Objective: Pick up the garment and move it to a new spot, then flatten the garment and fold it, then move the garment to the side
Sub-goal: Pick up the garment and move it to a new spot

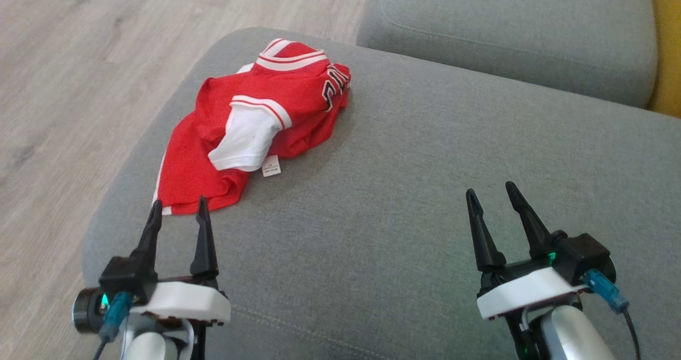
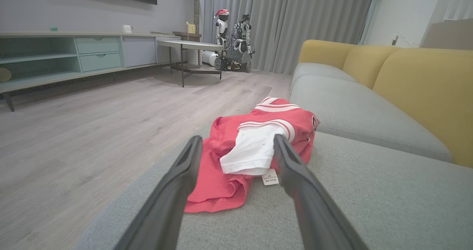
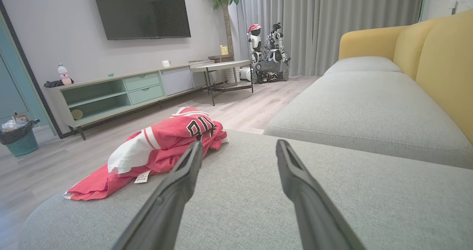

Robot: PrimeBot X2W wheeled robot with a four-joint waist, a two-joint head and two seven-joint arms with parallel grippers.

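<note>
The garment (image 1: pixel 250 126) is a red jersey with white sleeves and striped trim, lying crumpled near the left edge of a grey sofa cushion (image 1: pixel 404 190). A small white label sticks out at its near side. My left gripper (image 1: pixel 178 207) is open just short of the garment's near hem, fingertips almost over it and nothing between them. In the left wrist view the garment (image 2: pixel 258 146) lies straight ahead between the open fingers (image 2: pixel 177 191). My right gripper (image 1: pixel 492 190) is open over bare cushion well to the right; its wrist view has the garment (image 3: pixel 162 146) off to the left.
The cushion's rounded left edge drops to a wooden floor (image 1: pixel 69 83). A second grey cushion (image 1: pixel 511 30) lies beyond, with yellow backrests (image 2: pixel 417 91) on the right. Across the room stand a TV cabinet (image 3: pixel 122 91), a small table (image 3: pixel 221 67) and another robot (image 3: pixel 266 54).
</note>
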